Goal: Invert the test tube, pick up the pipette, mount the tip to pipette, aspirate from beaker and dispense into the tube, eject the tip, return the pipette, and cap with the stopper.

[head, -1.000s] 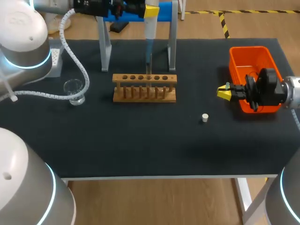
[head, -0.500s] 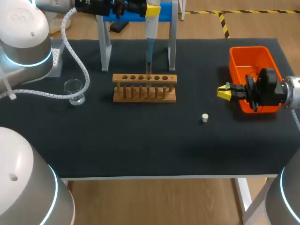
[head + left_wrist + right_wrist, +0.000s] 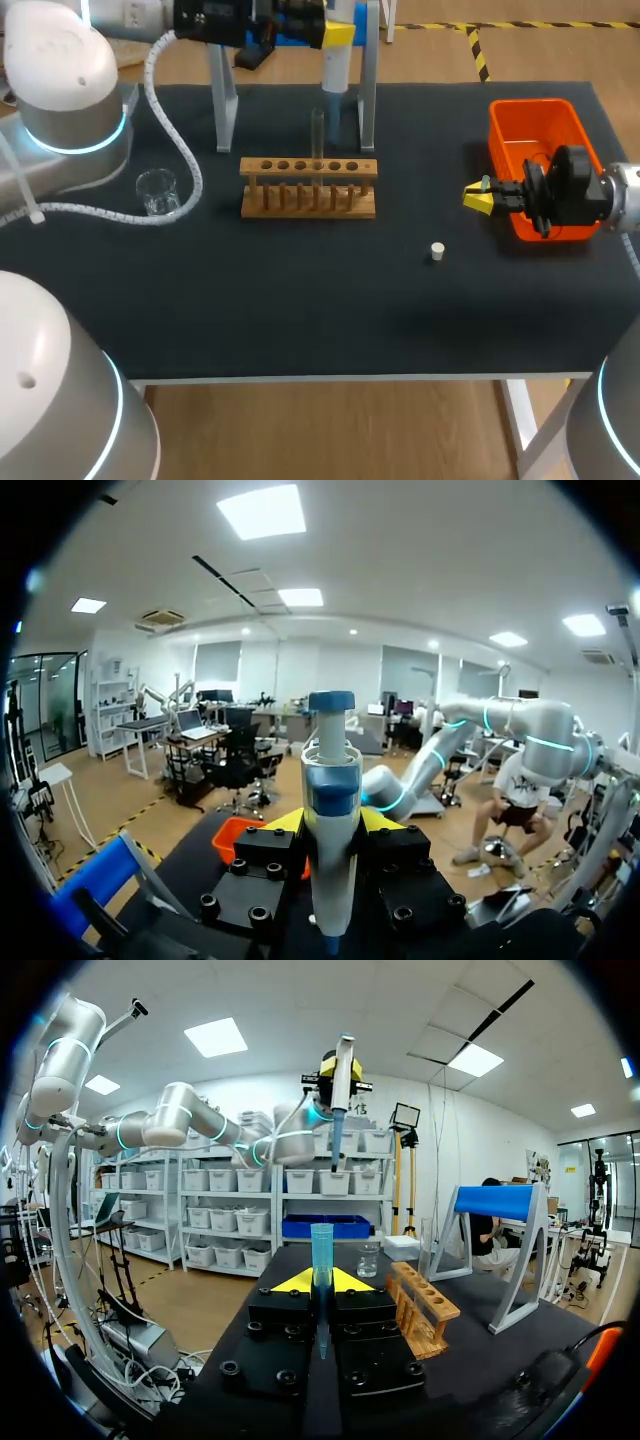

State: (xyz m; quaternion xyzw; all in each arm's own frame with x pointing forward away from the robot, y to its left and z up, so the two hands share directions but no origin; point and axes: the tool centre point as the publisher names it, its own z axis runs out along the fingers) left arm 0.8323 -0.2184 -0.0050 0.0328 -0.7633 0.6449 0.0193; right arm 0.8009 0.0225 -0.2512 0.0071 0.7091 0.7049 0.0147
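High at the back of the table, my left gripper (image 3: 338, 32) is shut on the white and blue pipette (image 3: 334, 68), which hangs beside the right post of the grey stand (image 3: 367, 100). In the left wrist view the pipette (image 3: 331, 830) stands between my yellow fingers (image 3: 282, 821). A clear test tube (image 3: 318, 133) stands upright in the wooden rack (image 3: 308, 188). The glass beaker (image 3: 155, 191) sits at the left. A small white stopper (image 3: 437, 251) lies right of the middle. My right gripper (image 3: 478, 197), beside the orange bin (image 3: 510, 110), is shut on a blue pipette tip (image 3: 320, 1255).
The stand's left post (image 3: 223, 100) rises behind the rack, with its blue bar (image 3: 495, 1201) across the top. From the right wrist, the rack (image 3: 424, 1305) and beaker (image 3: 369, 1260) lie ahead of the gripper. My left arm's white cable (image 3: 175, 150) loops over the beaker.
My left arm has carried the pipette to the right, off the test tube and toward the stand. The right arm has not moved.
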